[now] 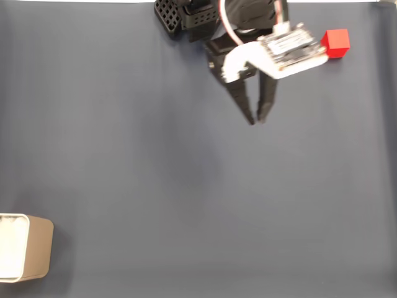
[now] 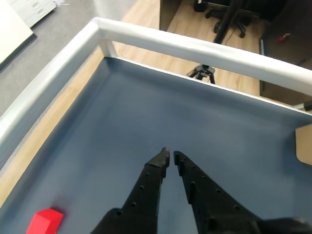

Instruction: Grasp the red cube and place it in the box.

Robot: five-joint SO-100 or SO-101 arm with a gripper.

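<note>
The red cube (image 1: 335, 43) sits free on the blue worktop (image 1: 186, 205) at the upper right of the fixed view, just beside the arm's wrist but untouched; in the wrist view it lies at the lower left (image 2: 45, 221), behind the fingertips. The gripper (image 1: 257, 118) has its jaws nearly pressed together and empty, pointing away from the cube; the box (image 1: 25, 256) waits well apart at the lower left edge, so by my judgement both grasp and placement remain to be done.
</note>
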